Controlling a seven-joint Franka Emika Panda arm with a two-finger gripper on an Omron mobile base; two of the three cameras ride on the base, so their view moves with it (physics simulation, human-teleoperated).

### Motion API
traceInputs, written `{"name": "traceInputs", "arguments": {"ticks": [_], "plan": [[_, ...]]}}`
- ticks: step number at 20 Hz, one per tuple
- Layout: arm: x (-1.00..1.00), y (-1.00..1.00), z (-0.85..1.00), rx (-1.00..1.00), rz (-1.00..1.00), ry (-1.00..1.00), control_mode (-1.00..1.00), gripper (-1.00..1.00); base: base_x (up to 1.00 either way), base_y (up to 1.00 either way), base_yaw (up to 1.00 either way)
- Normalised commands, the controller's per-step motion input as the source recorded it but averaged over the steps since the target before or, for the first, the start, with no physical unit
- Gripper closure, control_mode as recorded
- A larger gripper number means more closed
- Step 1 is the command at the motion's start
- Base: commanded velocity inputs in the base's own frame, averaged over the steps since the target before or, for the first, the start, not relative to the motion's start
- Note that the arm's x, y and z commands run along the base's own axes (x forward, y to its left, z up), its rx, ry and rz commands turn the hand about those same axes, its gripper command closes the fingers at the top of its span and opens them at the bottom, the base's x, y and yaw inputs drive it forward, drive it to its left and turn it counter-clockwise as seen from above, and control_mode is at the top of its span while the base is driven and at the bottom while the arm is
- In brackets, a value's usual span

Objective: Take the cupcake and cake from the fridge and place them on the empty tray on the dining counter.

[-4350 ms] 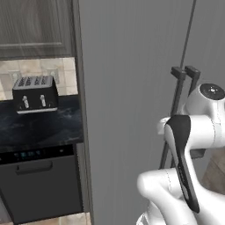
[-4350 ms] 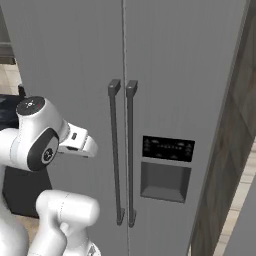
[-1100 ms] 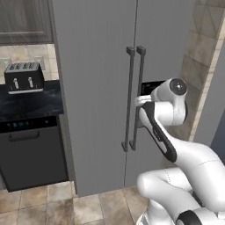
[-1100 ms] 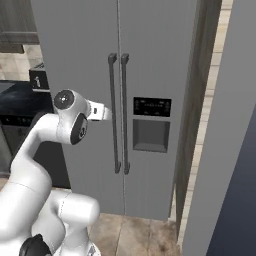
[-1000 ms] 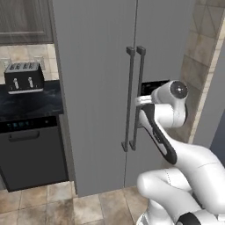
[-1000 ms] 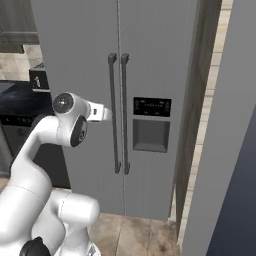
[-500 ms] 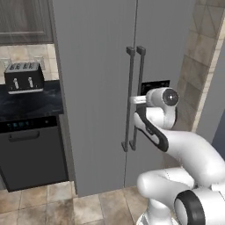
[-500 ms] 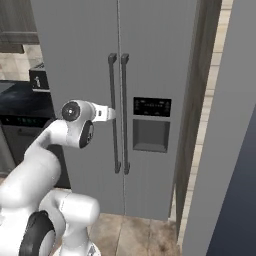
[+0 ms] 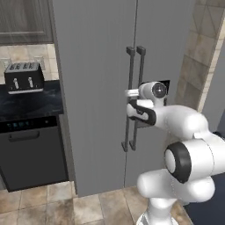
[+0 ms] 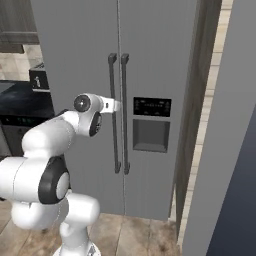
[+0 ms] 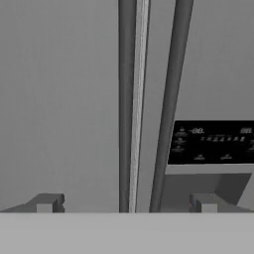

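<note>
Reaching closer now, my tool (image 11: 126, 203) hangs open before the fridge (image 9: 96, 66) handles (image 11: 126, 99); stiff bars, heavy door, I'd clamp one mid-height.

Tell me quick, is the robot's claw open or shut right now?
Gripper: open, holding nothing, pointed at the fridge door handles.

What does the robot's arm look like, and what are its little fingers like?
The arm is made of smooth, rounded white shells, like fat tubes joined together. Its joints are dark grey or black rings, with a round dark cap on the wrist. The gripper has two small, blocky dark grey fingertips. No cables can be made out, but small white markings show on the wrist cap.
</note>
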Motion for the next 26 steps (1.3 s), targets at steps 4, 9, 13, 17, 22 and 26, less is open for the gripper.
{"name": "traceInputs", "arguments": {"ticks": [4,9,13,17,22,26], "plan": [[0.79,0.0,0.0,0.0,0.0,0.0,-1.0,-1.0,0.0,0.0,0.0],[0.81,0.0,0.0,0.0,0.0,0.0,-1.0,-1.0,0.0,0.0,0.0],[0.87,0.0,0.0,0.0,0.0,0.0,-1.0,-1.0,0.0,0.0,0.0],[0.87,0.0,0.0,0.0,0.0,0.0,-1.0,-1.0,0.0,0.0,0.0],[0.86,0.0,0.0,0.0,0.0,0.0,-1.0,-1.0,0.0,0.0,0.0],[0.81,0.0,0.0,0.0,0.0,0.0,-1.0,-1.0,0.0,0.0,0.0]]}}
